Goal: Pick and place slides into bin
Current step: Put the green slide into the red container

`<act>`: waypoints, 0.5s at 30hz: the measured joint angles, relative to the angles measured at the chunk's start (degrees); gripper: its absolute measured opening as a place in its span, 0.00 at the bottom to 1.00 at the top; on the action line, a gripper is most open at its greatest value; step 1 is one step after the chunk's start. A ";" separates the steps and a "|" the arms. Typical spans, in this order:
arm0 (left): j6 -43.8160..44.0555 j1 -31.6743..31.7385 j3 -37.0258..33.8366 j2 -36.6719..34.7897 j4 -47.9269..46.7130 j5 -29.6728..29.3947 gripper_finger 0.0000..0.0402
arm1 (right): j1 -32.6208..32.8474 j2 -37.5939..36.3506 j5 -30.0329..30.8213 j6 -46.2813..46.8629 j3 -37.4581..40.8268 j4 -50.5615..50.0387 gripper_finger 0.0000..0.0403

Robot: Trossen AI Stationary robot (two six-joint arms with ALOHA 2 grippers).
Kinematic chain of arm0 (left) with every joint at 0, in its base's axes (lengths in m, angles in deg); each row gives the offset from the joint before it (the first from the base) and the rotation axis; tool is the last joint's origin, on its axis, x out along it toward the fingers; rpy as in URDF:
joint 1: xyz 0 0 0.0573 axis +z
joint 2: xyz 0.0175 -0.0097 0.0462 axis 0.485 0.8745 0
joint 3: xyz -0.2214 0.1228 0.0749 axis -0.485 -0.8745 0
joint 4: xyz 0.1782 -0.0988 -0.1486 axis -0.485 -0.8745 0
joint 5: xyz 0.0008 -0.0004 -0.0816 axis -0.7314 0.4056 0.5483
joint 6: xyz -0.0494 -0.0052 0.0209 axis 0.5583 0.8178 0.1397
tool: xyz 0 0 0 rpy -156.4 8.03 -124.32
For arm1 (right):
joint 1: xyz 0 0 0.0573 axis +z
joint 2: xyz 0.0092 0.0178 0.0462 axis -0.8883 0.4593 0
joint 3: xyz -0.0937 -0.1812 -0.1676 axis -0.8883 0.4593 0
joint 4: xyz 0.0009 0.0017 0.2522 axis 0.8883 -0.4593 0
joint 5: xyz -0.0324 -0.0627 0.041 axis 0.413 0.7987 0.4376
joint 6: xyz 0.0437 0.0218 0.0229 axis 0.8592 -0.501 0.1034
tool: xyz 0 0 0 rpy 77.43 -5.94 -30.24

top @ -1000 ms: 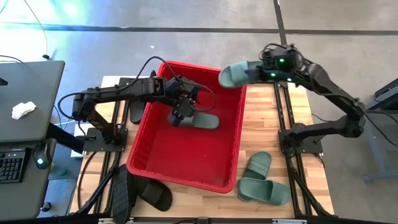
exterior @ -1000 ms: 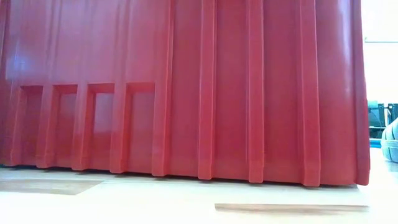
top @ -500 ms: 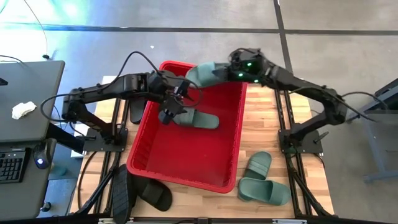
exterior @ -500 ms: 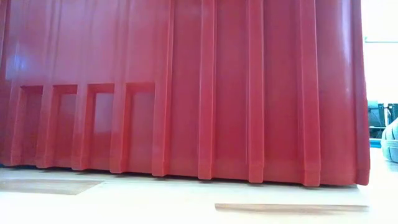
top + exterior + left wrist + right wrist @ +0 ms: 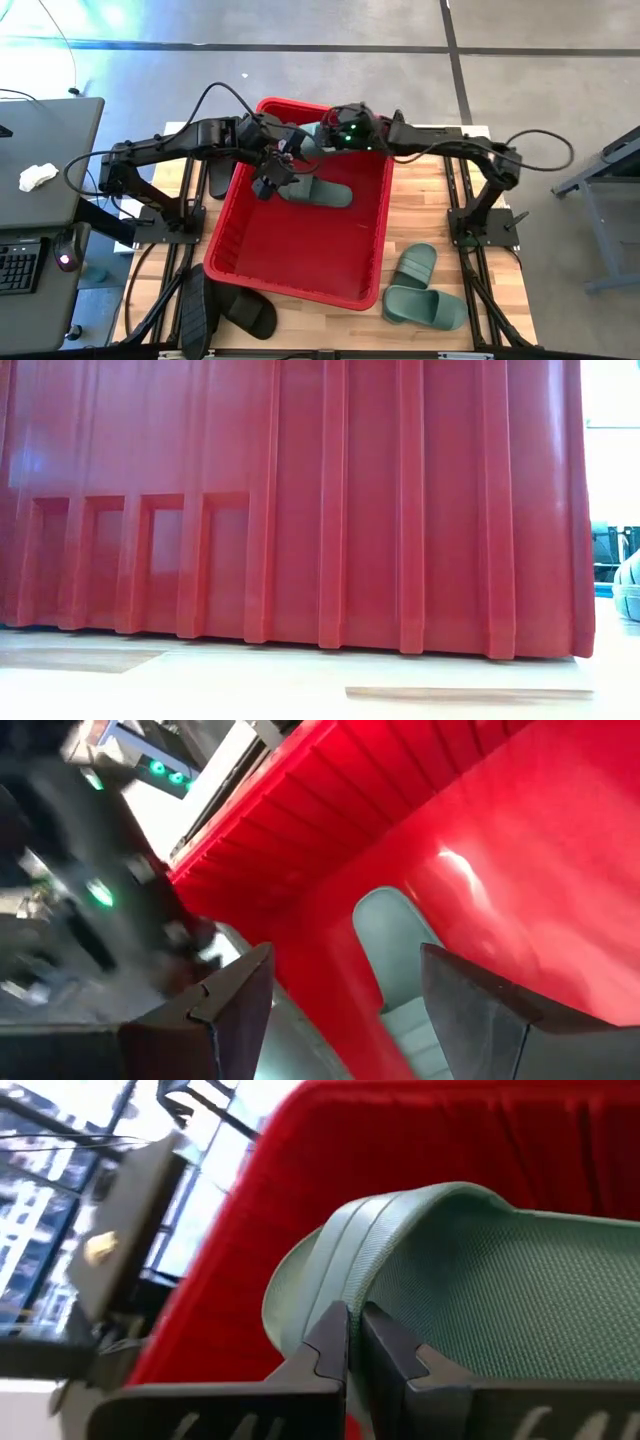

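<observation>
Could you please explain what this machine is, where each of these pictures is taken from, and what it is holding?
Two robot arms work at a wooden table. One picture looks straight down, one looks level at the wall of the red bin, and two come from wrist cameras. The right end effector is shut on a green slide over the bin's far end. The left end effector is open above a second green slide lying in the bin. Two green slides and black slides lie on the table.

Hidden and cut off

The bin (image 5: 300, 510) wall fills the low view, hiding both arms and the inside; one slide (image 5: 628, 588) is cut by that picture's edge. The held green slide (image 5: 318, 137) is mostly covered by the right gripper (image 5: 345, 135).
</observation>
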 joint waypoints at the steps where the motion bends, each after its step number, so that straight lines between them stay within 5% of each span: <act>1: -0.51 0.00 0.00 0.00 -0.12 0.05 0.58 | -0.03 1.06 0.25 0.96 0.02 0.53 0.00; 15: -5.46 0.00 0.00 0.00 -0.15 3.61 0.58 | -0.42 9.61 4.44 10.10 0.02 4.05 0.00</act>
